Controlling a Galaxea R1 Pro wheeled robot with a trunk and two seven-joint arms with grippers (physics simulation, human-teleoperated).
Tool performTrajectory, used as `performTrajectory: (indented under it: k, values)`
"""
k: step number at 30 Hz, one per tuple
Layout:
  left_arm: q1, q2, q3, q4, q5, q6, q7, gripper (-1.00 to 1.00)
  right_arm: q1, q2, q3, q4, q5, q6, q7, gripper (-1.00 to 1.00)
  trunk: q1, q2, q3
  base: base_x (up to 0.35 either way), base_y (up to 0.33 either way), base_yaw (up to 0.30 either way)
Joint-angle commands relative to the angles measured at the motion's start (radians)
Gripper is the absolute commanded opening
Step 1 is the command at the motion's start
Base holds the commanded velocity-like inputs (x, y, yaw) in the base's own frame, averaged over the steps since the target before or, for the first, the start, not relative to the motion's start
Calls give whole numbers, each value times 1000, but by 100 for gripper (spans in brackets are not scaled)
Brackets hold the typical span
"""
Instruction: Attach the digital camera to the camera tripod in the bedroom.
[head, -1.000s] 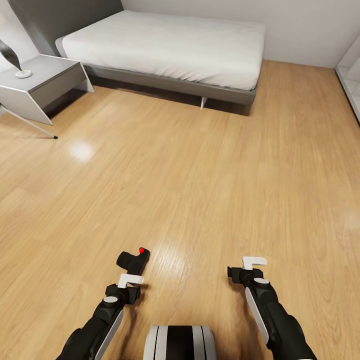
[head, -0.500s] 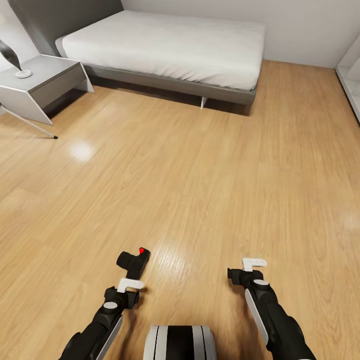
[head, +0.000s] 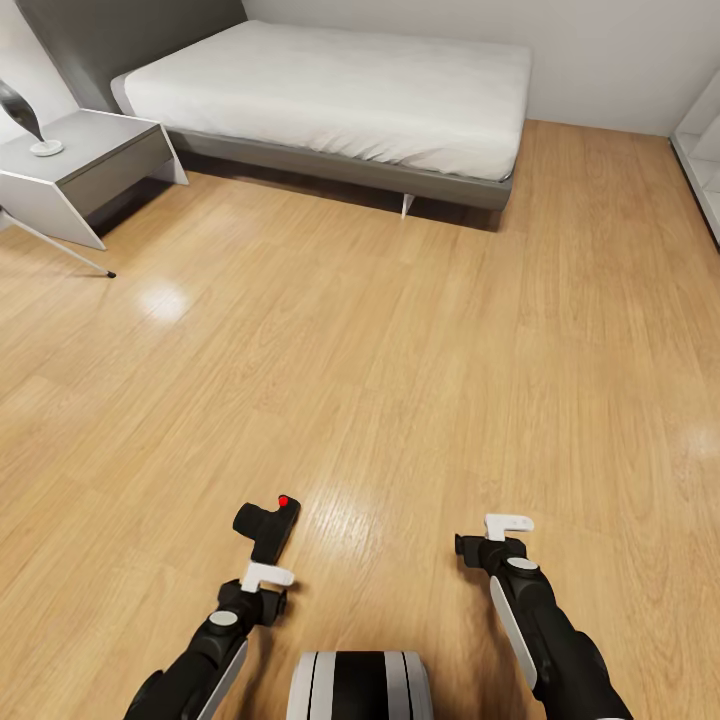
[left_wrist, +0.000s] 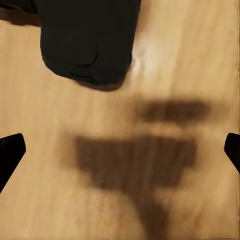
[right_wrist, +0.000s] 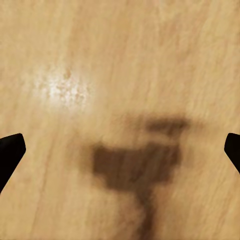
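Observation:
The digital camera (head: 268, 525), a small black body with a red dot on top, lies on the wood floor just ahead of my left gripper (head: 258, 596). In the left wrist view the camera (left_wrist: 87, 40) sits ahead of the gap, apart from the dark fingertips (left_wrist: 10, 152) at the frame's sides; this gripper (left_wrist: 120, 150) is open and empty. My right gripper (head: 490, 552) hangs over bare floor, also open (right_wrist: 120, 150) with nothing in it. A thin silver leg with a black foot (head: 60, 250) at the far left looks like the camera tripod's; the rest is out of view.
A low grey bed with a white mattress (head: 340, 90) stands at the back. A grey nightstand (head: 85, 165) with a white-based object on it is at the back left. A pale shelf unit's edge (head: 700, 170) lies at the right. Wood floor (head: 400, 350) spreads between.
My left gripper has drawn back toward my body, away from the camera, which stays put on the floor. The right arm has not moved.

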Motion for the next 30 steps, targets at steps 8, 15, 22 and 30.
performTrajectory:
  k: [8, 15, 22, 30]
  values:
    - [0, 16, -10, 22, 6, -5, -36, 100, 0, 1, -1, -2, 0, 5, -3, 100, 0, 0, -1, 0, 0, 0]
    - [0, 19, -9, 25, 6, -7, -75, 100, 0, 1, -1, -2, -1, 5, -4, 100, 0, 0, -1, 0, 0, 0]
    - [0, 19, -9, 26, 6, -7, -115, 100, 0, 1, -1, -2, -1, 5, -4, 100, 0, 0, -1, 0, 0, 0]
    - [0, 18, -7, 26, 7, -6, -111, 100, 0, 1, -1, -1, -3, 5, -4, 100, 0, 0, -1, 0, 0, 0]
